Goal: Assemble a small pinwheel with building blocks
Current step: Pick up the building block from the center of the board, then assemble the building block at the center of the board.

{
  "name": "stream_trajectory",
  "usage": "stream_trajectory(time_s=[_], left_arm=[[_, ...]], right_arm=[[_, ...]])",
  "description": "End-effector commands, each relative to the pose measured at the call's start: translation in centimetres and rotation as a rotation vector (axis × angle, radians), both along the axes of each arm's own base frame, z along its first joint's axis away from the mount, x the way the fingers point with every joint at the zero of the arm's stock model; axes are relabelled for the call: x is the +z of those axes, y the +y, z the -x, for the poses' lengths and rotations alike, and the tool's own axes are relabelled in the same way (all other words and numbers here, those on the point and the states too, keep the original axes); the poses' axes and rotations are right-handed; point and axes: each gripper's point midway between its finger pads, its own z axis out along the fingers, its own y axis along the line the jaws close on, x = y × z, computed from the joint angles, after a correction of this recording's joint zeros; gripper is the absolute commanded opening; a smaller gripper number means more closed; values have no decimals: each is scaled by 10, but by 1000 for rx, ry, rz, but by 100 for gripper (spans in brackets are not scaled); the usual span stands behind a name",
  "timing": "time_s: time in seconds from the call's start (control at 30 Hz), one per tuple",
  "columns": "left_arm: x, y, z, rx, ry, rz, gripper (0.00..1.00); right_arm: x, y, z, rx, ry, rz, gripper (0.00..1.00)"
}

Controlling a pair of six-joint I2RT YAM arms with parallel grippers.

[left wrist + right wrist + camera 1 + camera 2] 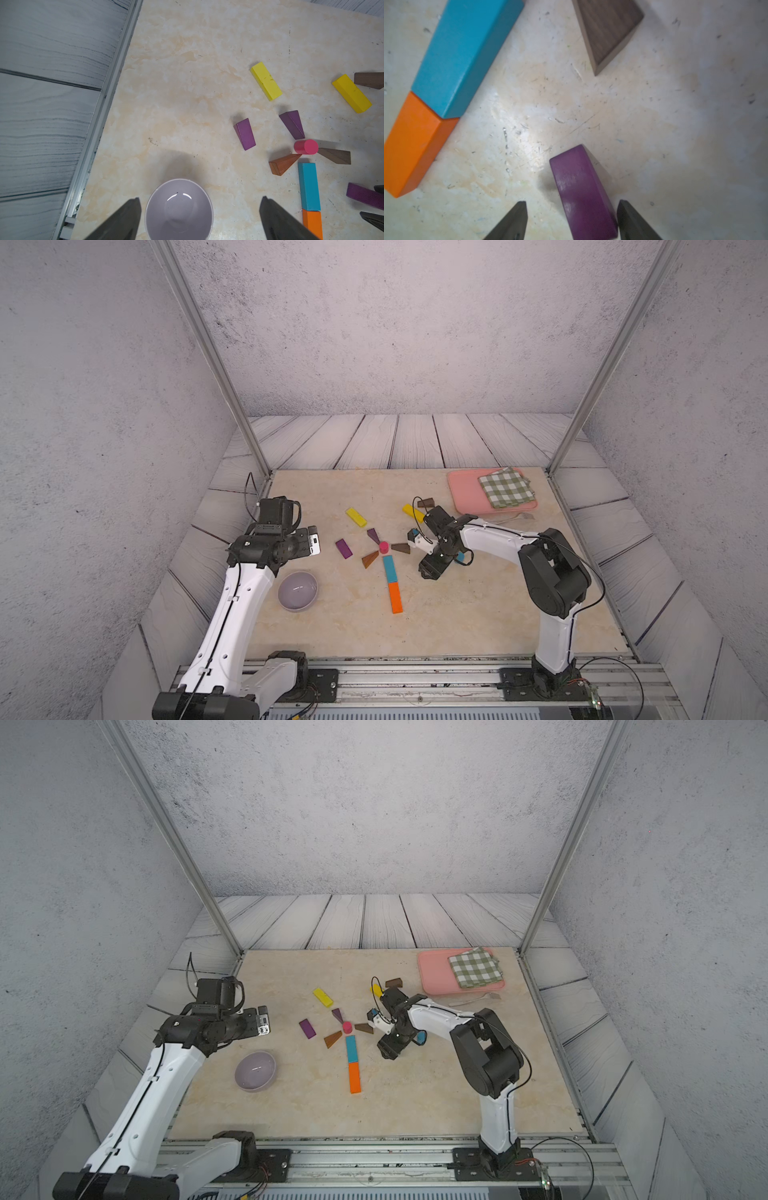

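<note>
Right gripper [572,202] jaws apart around purple wedge [583,193]: one finger touches it, a gap at the other. Wedge's gripper end is cut off; lifted or resting, cannot tell. In both top views the wrist hides it. Left: teal bar [467,56] butting orange bar [413,143]. Farther: dark brown wedge [608,31], cropped. Left gripper [200,198] spread wide above lilac bowl [158,207].
</note>
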Motion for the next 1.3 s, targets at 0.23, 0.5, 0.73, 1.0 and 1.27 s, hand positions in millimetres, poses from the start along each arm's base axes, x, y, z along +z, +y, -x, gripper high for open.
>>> stream_trajectory(time_s=[0.23, 0.5, 0.73, 1.0, 1.27], left_arm=[[-1, 4, 1, 3, -6, -10, 96], [-1, 5, 1, 7, -3, -13, 96], [0, 0, 1, -5, -9, 19, 96], [16, -121, -20, -51, -57, 730, 96], [29, -259, -24, -257, 61, 723, 80]], right_arm=[[-15, -9, 13, -41, 78, 49, 57], [-4, 0, 17, -142, 106, -29, 32], [31, 1, 29, -275, 145, -146, 22], [117, 21, 40, -333, 94, -622, 21], [161, 29, 33, -421, 68, -847, 19]])
